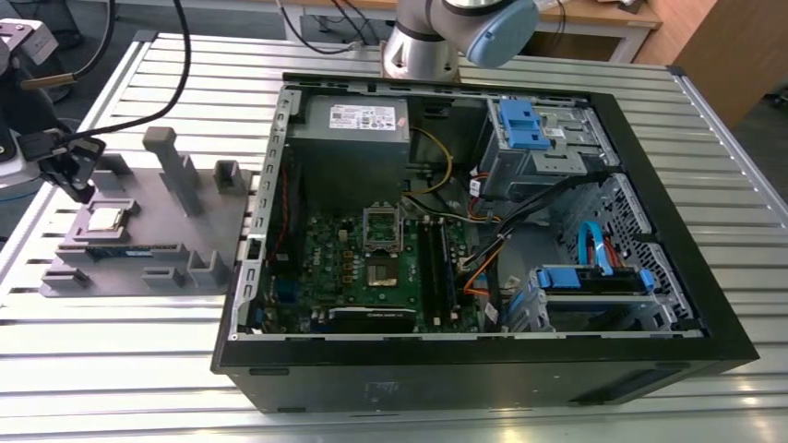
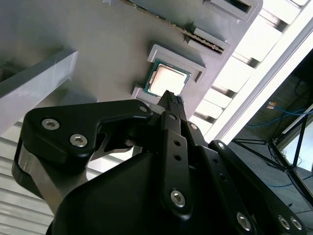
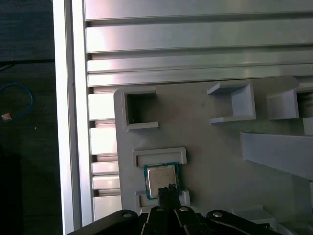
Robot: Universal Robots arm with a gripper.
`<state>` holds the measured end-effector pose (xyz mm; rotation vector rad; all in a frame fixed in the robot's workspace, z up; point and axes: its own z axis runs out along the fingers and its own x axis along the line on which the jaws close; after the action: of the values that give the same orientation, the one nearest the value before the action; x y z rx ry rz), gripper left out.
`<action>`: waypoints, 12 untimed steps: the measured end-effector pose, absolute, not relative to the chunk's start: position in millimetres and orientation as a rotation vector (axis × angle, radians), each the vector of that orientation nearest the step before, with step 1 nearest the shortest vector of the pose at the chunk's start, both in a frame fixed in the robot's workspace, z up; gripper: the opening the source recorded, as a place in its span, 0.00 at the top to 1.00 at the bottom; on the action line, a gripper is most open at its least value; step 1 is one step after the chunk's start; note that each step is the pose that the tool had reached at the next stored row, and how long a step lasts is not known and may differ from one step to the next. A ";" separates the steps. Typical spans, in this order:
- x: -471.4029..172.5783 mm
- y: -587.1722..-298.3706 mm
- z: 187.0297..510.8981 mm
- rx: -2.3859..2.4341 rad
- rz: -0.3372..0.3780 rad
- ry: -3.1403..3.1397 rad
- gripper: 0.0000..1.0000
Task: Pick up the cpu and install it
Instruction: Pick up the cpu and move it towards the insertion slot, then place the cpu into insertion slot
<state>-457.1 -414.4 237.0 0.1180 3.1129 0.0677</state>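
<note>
Silver-grey, square and flat, the dark-rimmed metal cpu lies in a recess of the grey plastic tray on the slatted aluminium bench. The black hand hangs just above it, fingertips pressed together.

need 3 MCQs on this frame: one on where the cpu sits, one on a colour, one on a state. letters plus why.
1. Where is the cpu?
A) in the motherboard socket
B) in a pocket of the grey fixture plate
C) on the bare table slats

2. What colour are the drive-bay clips in the case?
A) red
B) blue
C) yellow

3. What state is the cpu in?
A) lying flat, not lifted
B) clamped and raised
C) standing on edge

Answers:
1 B: raised rims of the plate bracket it in both wrist views.
2 B: they show blue in the exterior view.
3 A: it lies flat in its pocket beneath the gripper.
</note>
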 end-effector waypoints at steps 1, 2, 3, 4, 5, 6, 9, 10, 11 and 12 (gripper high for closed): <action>-457.2 -414.4 237.0 0.118 0.068 3.113 0.89; -457.1 -414.4 236.5 0.118 0.068 3.113 0.89; -457.1 -414.4 236.1 0.118 0.068 3.113 0.89; -457.1 -414.4 236.0 0.118 0.068 3.113 0.89; -457.1 -414.4 235.9 0.118 0.068 3.113 0.89; -457.1 -414.4 235.6 0.118 0.068 3.113 0.89; -457.1 -414.4 234.4 0.118 0.068 3.113 0.89; -457.1 -414.4 233.8 0.118 0.068 3.113 0.89; -457.1 -414.4 233.1 0.118 0.068 3.113 0.89; -457.1 -414.4 232.6 0.118 0.068 3.113 0.89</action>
<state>-457.1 -414.4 232.6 0.1180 3.1127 0.0679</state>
